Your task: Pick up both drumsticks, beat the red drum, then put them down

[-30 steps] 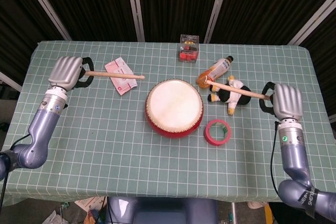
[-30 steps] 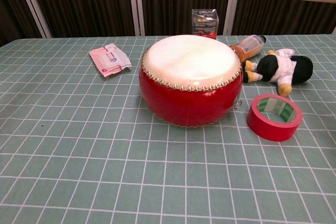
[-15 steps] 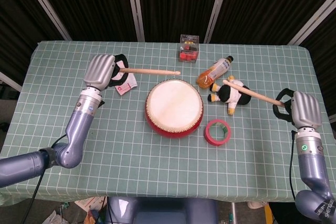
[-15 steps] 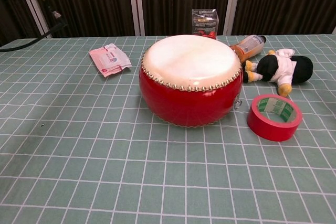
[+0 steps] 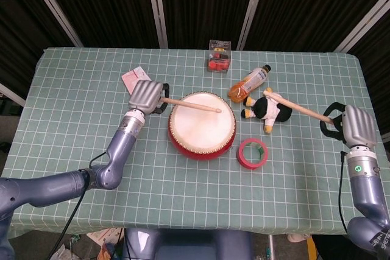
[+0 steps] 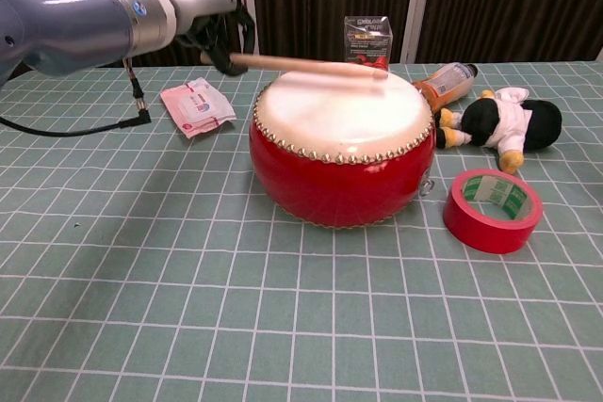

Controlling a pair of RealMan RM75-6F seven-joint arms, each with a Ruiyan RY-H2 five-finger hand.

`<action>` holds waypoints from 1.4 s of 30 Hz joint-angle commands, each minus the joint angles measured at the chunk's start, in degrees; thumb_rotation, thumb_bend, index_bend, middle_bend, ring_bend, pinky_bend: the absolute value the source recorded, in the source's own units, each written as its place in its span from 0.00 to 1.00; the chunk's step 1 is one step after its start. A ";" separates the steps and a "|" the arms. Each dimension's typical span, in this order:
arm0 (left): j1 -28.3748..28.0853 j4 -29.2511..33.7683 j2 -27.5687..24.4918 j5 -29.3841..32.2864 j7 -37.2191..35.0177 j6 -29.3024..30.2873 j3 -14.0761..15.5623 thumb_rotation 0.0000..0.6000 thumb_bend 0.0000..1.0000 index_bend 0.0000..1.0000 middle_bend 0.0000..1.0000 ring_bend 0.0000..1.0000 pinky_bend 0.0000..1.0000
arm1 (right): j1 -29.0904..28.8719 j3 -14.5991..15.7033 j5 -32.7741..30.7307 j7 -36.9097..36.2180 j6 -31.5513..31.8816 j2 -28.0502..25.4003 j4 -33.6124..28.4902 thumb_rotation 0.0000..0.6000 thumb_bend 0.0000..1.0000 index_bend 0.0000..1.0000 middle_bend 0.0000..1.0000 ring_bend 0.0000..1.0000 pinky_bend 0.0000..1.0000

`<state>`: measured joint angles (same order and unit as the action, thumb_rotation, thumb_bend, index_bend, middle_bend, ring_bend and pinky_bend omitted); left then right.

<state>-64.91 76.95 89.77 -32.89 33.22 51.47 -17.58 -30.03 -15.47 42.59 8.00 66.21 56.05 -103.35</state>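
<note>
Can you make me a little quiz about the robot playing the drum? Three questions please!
1. True or false: the left hand holds its stick over the drum.
2. What lies closest to the red tape? A) the wipes packet B) the drum C) the small box
3. Fill in: the right hand's stick passes over the plush ____ in the head view.

Key: 1 true. 2 B. 3 toy.
</note>
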 commanded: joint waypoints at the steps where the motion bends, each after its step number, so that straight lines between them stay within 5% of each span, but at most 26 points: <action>1: -9.21 0.61 -3.57 25.33 21.08 -7.83 9.78 1.00 0.56 0.75 1.00 1.00 1.00 | 0.13 -0.05 -0.24 0.12 -0.22 -0.14 0.05 1.00 0.60 1.00 1.00 1.00 0.99; 5: -10.75 3.08 -6.40 29.58 19.74 -3.85 6.96 1.00 0.56 0.75 1.00 1.00 1.00 | 0.38 -0.21 -0.40 0.35 -0.21 -0.21 0.09 1.00 0.60 1.00 1.00 1.00 0.99; 15: -1.69 10.01 -11.89 5.57 -2.43 6.02 -1.72 1.00 0.56 0.75 1.00 1.00 1.00 | 0.77 -0.30 1.08 1.56 1.25 0.79 -0.02 1.00 0.60 1.00 1.00 1.00 0.99; 25: 6.36 19.19 -22.62 -2.09 -9.26 8.28 -1.46 1.00 0.56 0.75 1.00 1.00 1.00 | 1.18 -1.18 4.61 -0.73 1.75 2.28 0.68 1.00 0.60 1.00 1.00 1.00 0.99; 42: 9.97 18.66 -28.83 -5.48 -16.18 3.69 -2.61 1.00 0.56 0.75 1.00 1.00 1.00 | -6.79 -4.78 5.78 7.91 -0.19 5.18 -0.85 1.00 0.60 1.00 1.00 1.00 0.99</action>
<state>-55.19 95.83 61.21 -38.01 17.47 55.55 -20.15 -35.99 -19.95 49.02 14.68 66.27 60.45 -104.41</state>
